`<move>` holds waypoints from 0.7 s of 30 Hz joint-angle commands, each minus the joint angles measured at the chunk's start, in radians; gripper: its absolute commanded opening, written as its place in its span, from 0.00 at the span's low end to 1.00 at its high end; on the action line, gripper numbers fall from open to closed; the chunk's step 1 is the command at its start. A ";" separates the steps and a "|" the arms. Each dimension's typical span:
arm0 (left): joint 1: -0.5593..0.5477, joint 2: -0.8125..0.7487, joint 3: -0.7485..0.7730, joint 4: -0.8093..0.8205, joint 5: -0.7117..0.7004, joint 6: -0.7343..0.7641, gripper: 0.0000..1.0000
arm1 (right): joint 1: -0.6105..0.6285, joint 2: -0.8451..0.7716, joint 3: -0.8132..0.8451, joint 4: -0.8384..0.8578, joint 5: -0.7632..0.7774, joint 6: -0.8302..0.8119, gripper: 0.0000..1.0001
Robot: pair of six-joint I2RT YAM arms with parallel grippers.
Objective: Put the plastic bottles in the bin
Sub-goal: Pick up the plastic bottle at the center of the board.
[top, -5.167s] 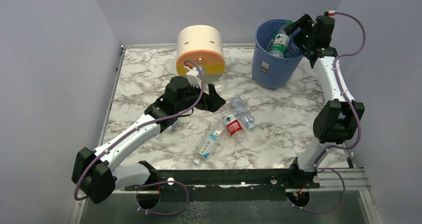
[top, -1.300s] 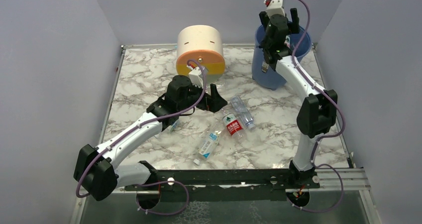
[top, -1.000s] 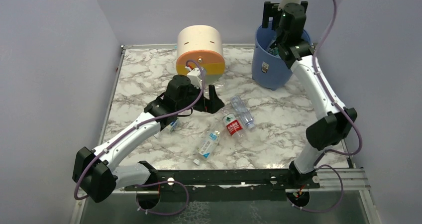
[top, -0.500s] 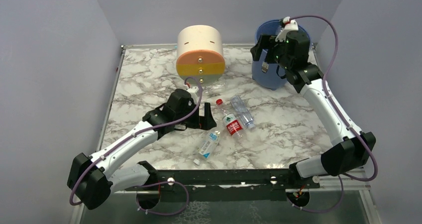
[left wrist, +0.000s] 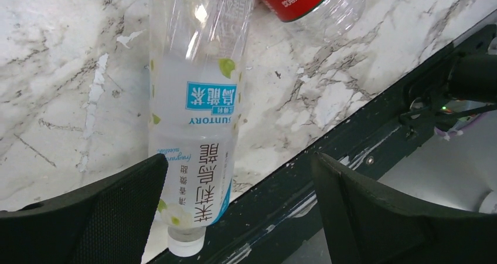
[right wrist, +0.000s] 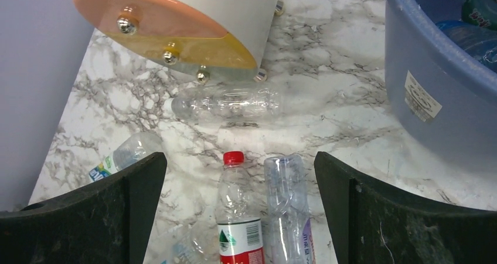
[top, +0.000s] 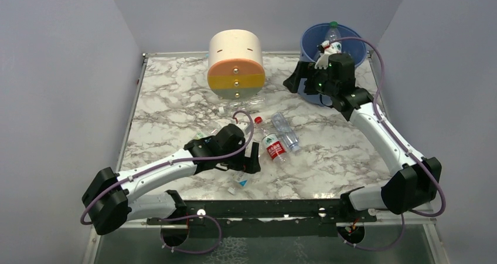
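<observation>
Several plastic bottles lie on the marble table. A white-and-blue-labelled bottle [left wrist: 193, 129] lies by the near edge, between the fingers of my open left gripper [left wrist: 240, 217], nearer the left one. My left gripper [top: 251, 161] hovers over this bottle [top: 241, 180]. A red-labelled bottle [top: 272, 146] and a clear bottle [top: 285, 132] lie side by side mid-table. Another clear bottle [right wrist: 225, 104] lies below the drawer unit. The blue bin [top: 334, 58] holds bottles, one green-capped [top: 333, 32]. My open, empty right gripper [top: 298, 82] hangs left of the bin.
The cream-and-orange round drawer unit [top: 236, 58] stands at the back centre. A further bottle [right wrist: 126, 152] lies left of the group. The black rail [top: 264, 208] runs along the table's near edge, close under the left gripper. Grey walls enclose the table.
My left arm has pulled back from the drawer unit toward the near edge, over the white-and-blue bottle. My right arm has swung down from above the bin to its left side.
</observation>
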 commanded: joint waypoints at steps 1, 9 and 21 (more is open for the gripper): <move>-0.036 0.023 -0.017 -0.022 -0.104 -0.029 0.99 | 0.009 -0.051 -0.022 0.022 -0.061 0.014 0.99; -0.086 0.106 -0.028 -0.024 -0.189 -0.039 0.99 | 0.009 -0.076 -0.072 0.025 -0.085 0.019 1.00; -0.136 0.159 -0.021 -0.019 -0.271 -0.062 0.85 | 0.008 -0.077 -0.080 0.021 -0.101 0.018 1.00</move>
